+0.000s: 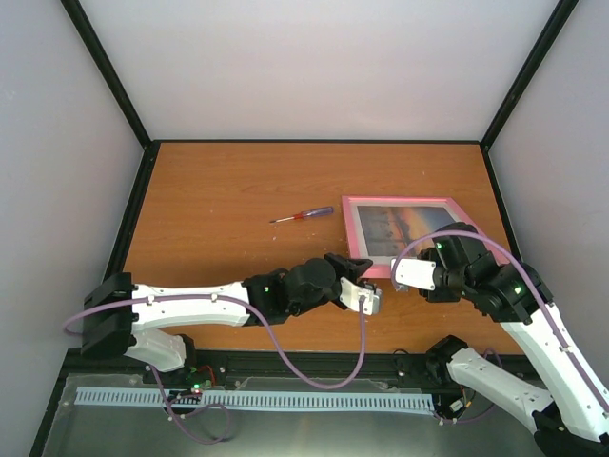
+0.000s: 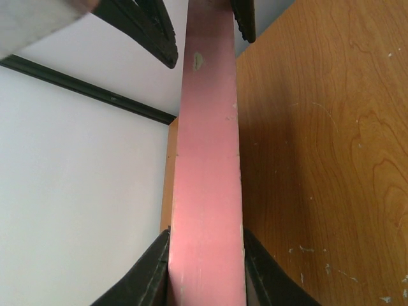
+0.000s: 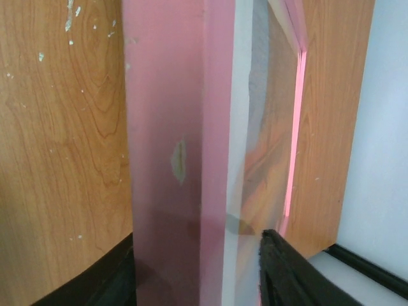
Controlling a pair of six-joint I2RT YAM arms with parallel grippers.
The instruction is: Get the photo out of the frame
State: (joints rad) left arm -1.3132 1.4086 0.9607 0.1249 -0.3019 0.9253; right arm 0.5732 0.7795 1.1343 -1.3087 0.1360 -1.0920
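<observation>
Photo partly hidden by right hand.

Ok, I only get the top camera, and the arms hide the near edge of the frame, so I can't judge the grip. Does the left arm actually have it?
Observer: Yes. In the left wrist view the frame runs edge-on between the left fingers, with a pad pressed against each side.
Operator: And the right arm?
Observer: The right wrist view shows the right fingers sitting one on either side of the frame's edge. I can't tell whether they are pressing it.
Operator: Any damage where it's held?
Observer: There is a small chip in the pink paint, just beyond the right fingers.
</observation>
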